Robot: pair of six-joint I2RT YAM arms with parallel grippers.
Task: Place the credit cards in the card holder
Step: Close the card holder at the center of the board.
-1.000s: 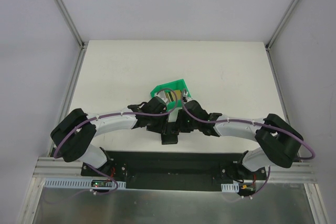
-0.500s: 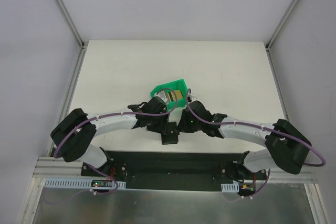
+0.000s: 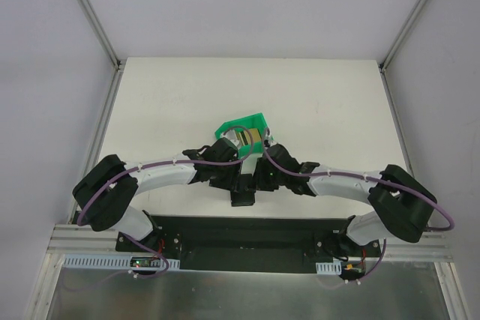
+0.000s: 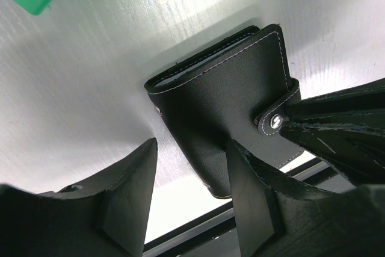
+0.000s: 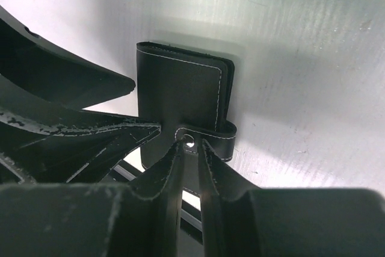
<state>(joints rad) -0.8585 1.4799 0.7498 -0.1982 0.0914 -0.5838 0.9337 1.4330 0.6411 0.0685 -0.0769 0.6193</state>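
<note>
- Both arms are reaching in toward the middle of the overhead view, and their wrists are meeting just below the green bin (image 3: 255, 120).
- The cards (image 3: 250, 137) are sitting inside that bin, showing gold and dark stripes, a little above centre frame. They are apart from both claws.
- The wallet (image 4: 222, 88) is lying closed on the white table (image 3: 322, 103). It is near the lower edge of the tabletop, poking out beneath the two wrists in the overhead view.
- The left claw (image 4: 191, 145) is standing partly open, straddling the wallet's lower end.
- In the left wrist view, the claw's right-hand finger (image 4: 249, 197) is crossing over the wallet's face. The left-hand finger is sitting just off the wallet's edge, with a sliver of table showing between them.
- The right claw (image 5: 190, 144) is coming in from the right of the left wrist view. Its fingers are nearly pressed together, with only a thin slit between them.
- Its tips are sitting right at the snap (image 4: 274, 121) on the wallet's tab (image 5: 215, 129).
- Whether those tips are actually nipping the tab, I cannot tell.
</note>
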